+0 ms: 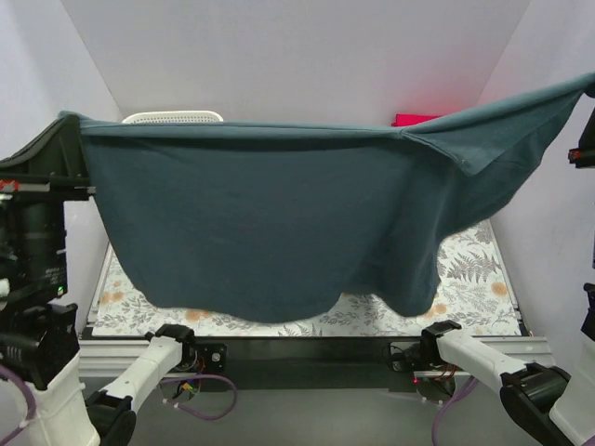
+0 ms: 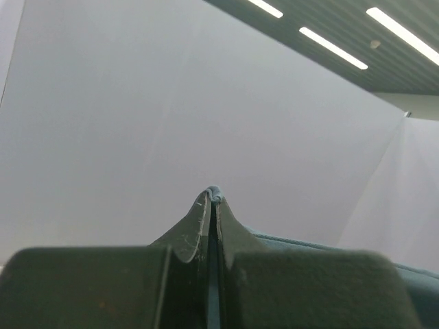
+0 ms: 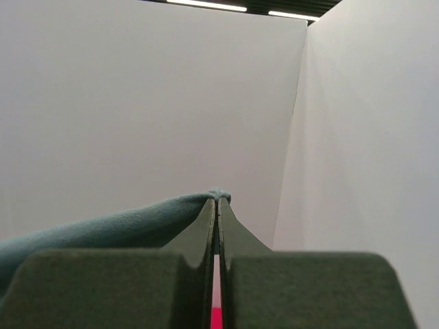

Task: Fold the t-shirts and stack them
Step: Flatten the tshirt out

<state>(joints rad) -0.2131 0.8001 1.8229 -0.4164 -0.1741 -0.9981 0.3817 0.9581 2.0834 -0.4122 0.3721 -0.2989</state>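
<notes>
The slate blue-grey t-shirt [image 1: 270,214] hangs spread wide in the air above the table, held at two top corners. My left gripper [image 1: 67,119] is shut on its left corner; in the left wrist view [image 2: 215,194] a bit of cloth [image 2: 216,190] pokes out at the fingertips. My right gripper [image 3: 218,199] is shut on the right corner, out of the top view's right edge; the cloth [image 3: 123,229] trails off to the left. A bit of the bright red t-shirt [image 1: 414,119] shows behind the held shirt, at the back right. The lavender t-shirt is hidden.
The white lattice basket [image 1: 173,117] peeks over the shirt's top edge at the back left. The table has a fern-patterned cover [image 1: 474,279], seen below the hanging hem. White walls close in on the left, back and right.
</notes>
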